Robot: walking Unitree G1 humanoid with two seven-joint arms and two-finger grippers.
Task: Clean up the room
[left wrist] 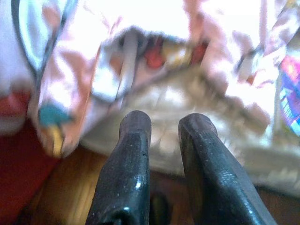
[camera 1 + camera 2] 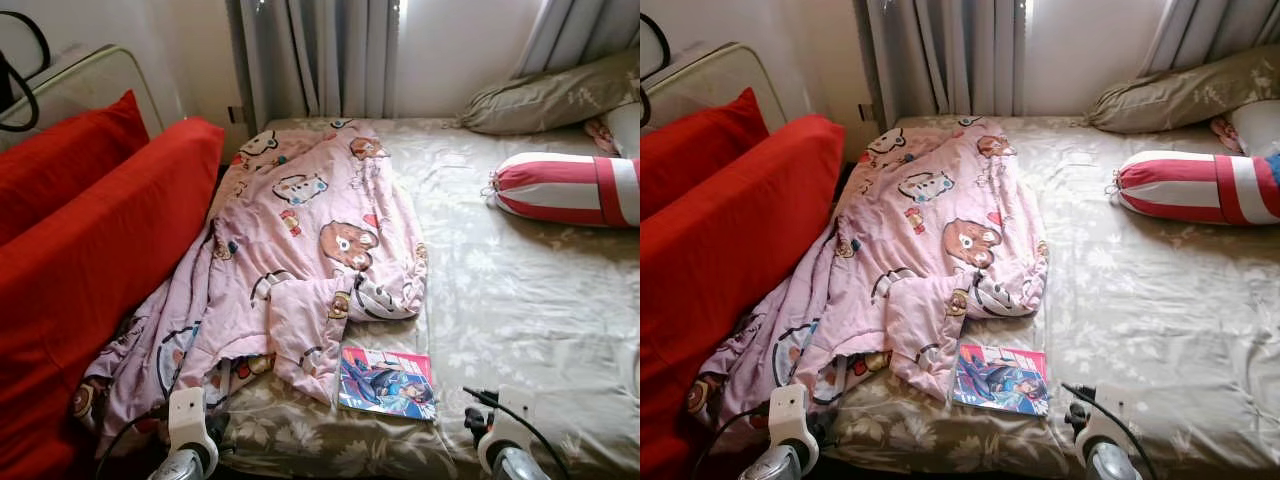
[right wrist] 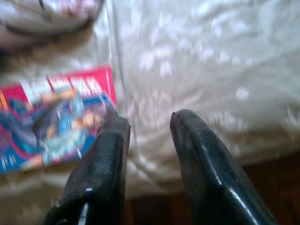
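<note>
Bed [image 2: 520, 300] with floral olive sheet; curtains [image 2: 320, 55] behind. Pink cartoon-print blanket [image 2: 300, 250] lies crumpled across its left half, hanging over the near edge beside red cushions [image 2: 90, 260]. Comic book [image 2: 387, 382] flat at near edge, touching the blanket's hem. Striped bolster [image 2: 570, 188] and olive pillow [image 2: 550, 97] at far right. Left gripper [image 1: 161, 129] and right gripper [image 3: 147, 124] hover over the bed's near edge, fingers slightly spread, holding nothing.

- Daylight comes through the curtains [image 2: 330, 55] at the bed's head edge, glaring white there.
- Head views sharp, unevenly lit.
- Both wrist views blurred; blanket [image 1: 154, 28] overexposed.
</note>
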